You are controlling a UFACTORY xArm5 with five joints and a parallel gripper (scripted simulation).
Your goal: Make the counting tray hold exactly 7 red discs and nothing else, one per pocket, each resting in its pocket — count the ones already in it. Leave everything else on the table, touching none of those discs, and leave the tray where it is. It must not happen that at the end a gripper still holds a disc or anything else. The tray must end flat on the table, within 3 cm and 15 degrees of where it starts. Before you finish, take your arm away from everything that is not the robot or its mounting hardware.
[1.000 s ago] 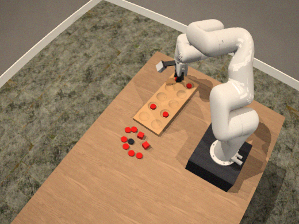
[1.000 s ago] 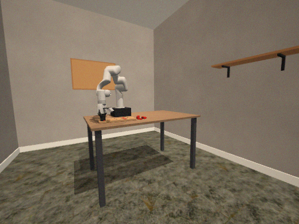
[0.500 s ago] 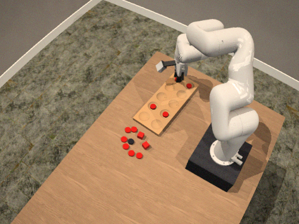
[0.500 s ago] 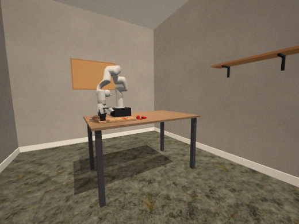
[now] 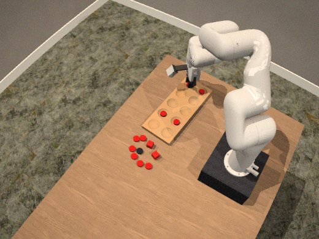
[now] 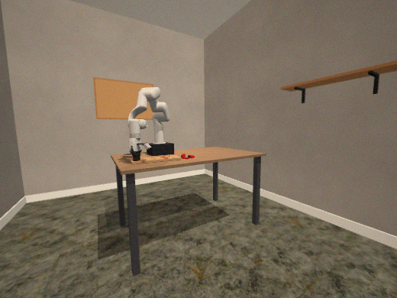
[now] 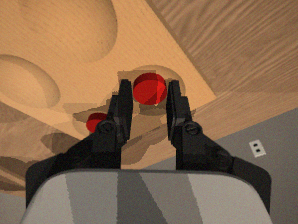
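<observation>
The wooden counting tray (image 5: 178,114) lies on the table, also in the side view (image 6: 156,158). Four red discs rest in its pockets (image 5: 163,113) (image 5: 176,122) (image 5: 201,91). My gripper (image 5: 190,84) is low over the tray's far corner pocket. In the wrist view my fingers stand slightly apart on either side of a red disc (image 7: 149,89) that sits in that pocket, with a thin gap on each side. The neighbouring pocket's disc (image 7: 96,121) shows behind the left finger. Several loose red discs (image 5: 136,138) lie on the table in front of the tray.
Among the loose discs are two red cubes (image 5: 149,144) (image 5: 155,155) and one dark disc (image 5: 140,151). The arm's black base (image 5: 233,176) stands to the right of the tray. The table's far edge is close behind the gripper.
</observation>
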